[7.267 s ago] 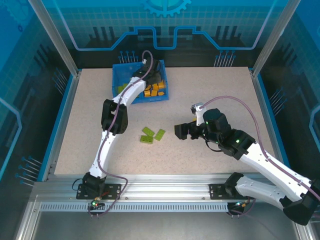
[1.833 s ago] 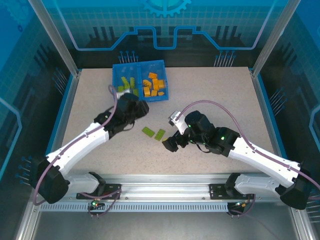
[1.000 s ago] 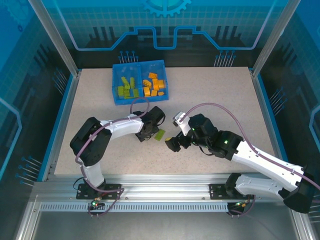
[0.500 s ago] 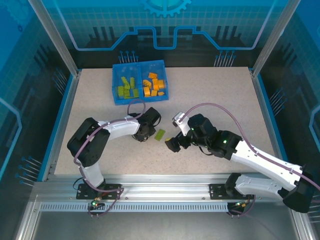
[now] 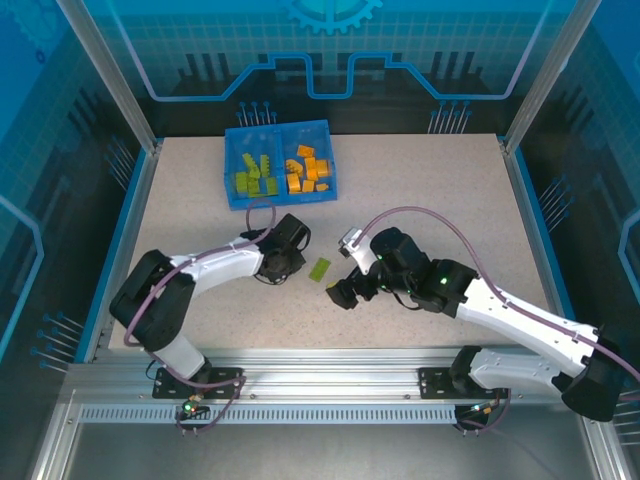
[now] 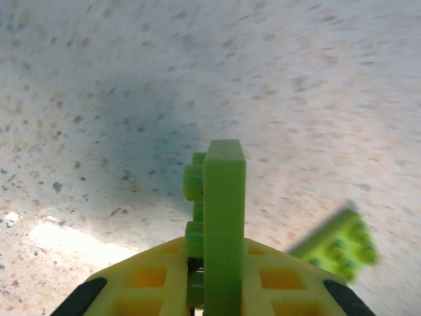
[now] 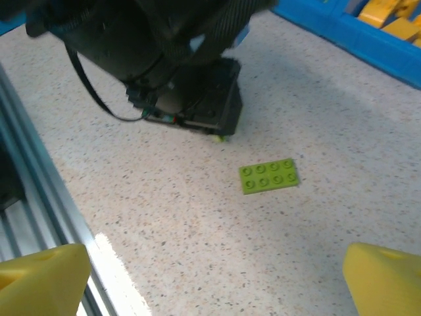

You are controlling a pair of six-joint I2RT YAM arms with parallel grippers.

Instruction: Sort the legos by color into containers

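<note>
1 lime green brick [image 7: 270, 176] lies flat on the table [image 7: 164, 217], beyond 2 wide-spread yellow fingers [image 7: 43, 280].

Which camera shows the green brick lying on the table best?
The right wrist camera: the loose green brick lies flat, sharp, studs countable. The top camera shows it tiny; the left wrist camera shows it blurred at the edge.

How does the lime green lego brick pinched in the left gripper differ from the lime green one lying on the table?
The pinched lime green brick stands on edge between the left gripper's yellow fingers, studs sideways; the loose lime green brick lies flat, studs up. The pinched one is gripped; the loose one touches only the table. Both are lime green, studded, and outside the blue plastic tray.
</note>
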